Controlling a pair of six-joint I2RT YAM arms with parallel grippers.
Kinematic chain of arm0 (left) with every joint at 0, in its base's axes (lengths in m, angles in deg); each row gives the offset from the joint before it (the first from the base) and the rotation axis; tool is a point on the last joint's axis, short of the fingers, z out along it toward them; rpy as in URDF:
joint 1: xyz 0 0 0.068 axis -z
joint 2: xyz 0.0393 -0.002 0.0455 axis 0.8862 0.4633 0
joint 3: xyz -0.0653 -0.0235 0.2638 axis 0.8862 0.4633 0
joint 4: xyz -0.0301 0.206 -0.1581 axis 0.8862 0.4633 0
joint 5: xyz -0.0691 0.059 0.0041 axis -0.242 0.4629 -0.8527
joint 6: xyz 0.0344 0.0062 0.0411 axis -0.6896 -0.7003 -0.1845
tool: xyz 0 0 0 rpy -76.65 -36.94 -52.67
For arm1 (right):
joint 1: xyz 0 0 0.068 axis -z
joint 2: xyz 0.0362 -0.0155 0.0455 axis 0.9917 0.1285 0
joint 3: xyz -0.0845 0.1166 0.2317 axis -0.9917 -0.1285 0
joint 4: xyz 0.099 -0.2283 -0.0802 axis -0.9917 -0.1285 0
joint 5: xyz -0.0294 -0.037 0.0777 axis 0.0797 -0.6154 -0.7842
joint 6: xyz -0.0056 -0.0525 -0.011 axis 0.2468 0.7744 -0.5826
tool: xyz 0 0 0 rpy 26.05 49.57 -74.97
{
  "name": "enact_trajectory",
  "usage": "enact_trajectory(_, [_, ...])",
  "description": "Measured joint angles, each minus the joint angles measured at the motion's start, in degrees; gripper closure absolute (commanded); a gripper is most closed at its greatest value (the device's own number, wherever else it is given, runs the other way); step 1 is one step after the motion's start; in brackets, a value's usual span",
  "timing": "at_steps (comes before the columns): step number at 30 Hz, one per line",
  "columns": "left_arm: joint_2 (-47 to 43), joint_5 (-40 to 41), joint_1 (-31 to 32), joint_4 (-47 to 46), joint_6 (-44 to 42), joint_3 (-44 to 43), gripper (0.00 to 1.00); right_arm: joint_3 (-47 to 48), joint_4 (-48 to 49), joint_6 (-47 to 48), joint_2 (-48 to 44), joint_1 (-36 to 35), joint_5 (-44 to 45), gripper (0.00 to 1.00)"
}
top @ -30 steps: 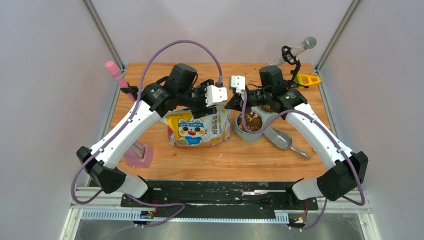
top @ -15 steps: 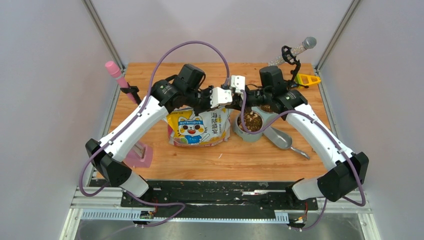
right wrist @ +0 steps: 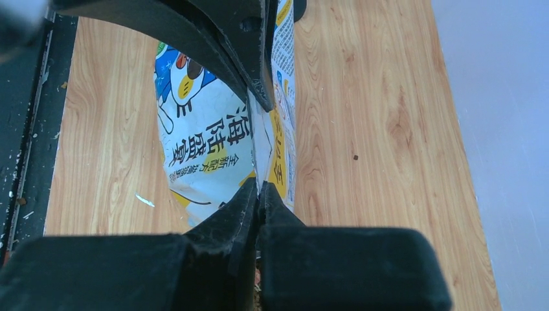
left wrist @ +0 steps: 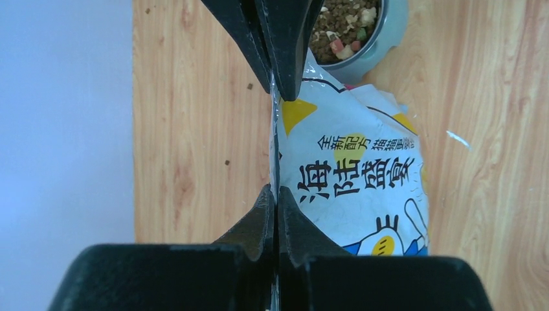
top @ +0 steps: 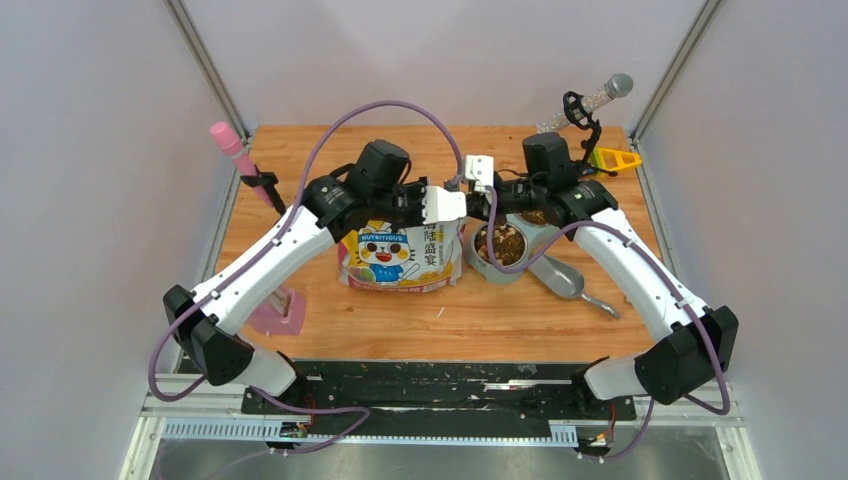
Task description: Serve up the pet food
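Top view, far left of desk (top: 420,322): pink holder (top: 278,310). At centre frame the cartoon-cat bag (top: 400,258) has its top edge pinched by the left end effector (left wrist: 276,194), fingers closed flat on the film. The right end effector (right wrist: 259,189) is clamped shut on the same edge from the right, and the tips of the two nearly meet. Right of centre, the pet food (top: 503,243) sits in a grey bowl (top: 478,262) just beside the bag, with a grey scoop (top: 556,276) at the bowl's lower right.
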Motion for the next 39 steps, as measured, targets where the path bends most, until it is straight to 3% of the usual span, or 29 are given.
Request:
enact_trajectory(11, [-5.9,0.5,-6.3,-3.4,-9.0,8.2,1.00,2.5,-0.4,2.4,1.5,0.0,-1.4,1.00])
enact_trajectory(15, [-6.9,8.0,-13.2,5.1,-9.4,10.3,1.00,3.1,-5.5,2.6,1.1,3.8,-0.3,1.00])
enact_trajectory(17, [-6.9,9.6,-14.8,8.5,-8.8,8.9,1.00,3.1,-6.8,2.6,1.2,5.1,0.3,0.92])
enact_trajectory(19, [-6.9,9.4,-15.4,11.5,-7.6,5.6,1.00,3.1,-7.8,2.6,1.4,4.6,0.5,0.75])
enact_trajectory(22, [-6.9,5.8,-15.5,15.2,-4.7,-0.1,1.00,3.1,-7.6,2.7,1.4,2.0,-0.1,0.59])
enact_trajectory(25, [-6.5,2.0,-15.6,19.5,-1.8,-2.7,1.00,2.0,-3.4,1.8,1.1,-0.3,-1.8,0.34])
enact_trajectory(26, [-5.9,0.8,-15.6,20.9,-0.8,-3.8,1.00,0.9,-0.9,1.2,0.8,-0.9,-2.9,0.31])
enact_trajectory(31, [-0.5,-1.0,-13.3,25.1,2.5,-10.3,1.00,-1.9,8.9,-2.3,1.2,-1.5,-6.3,0.27])
enact_trajectory(39, [5.5,-0.3,-4.6,25.6,7.0,-16.9,1.00,-1.5,19.5,-9.2,7.6,-1.7,-11.4,0.27])
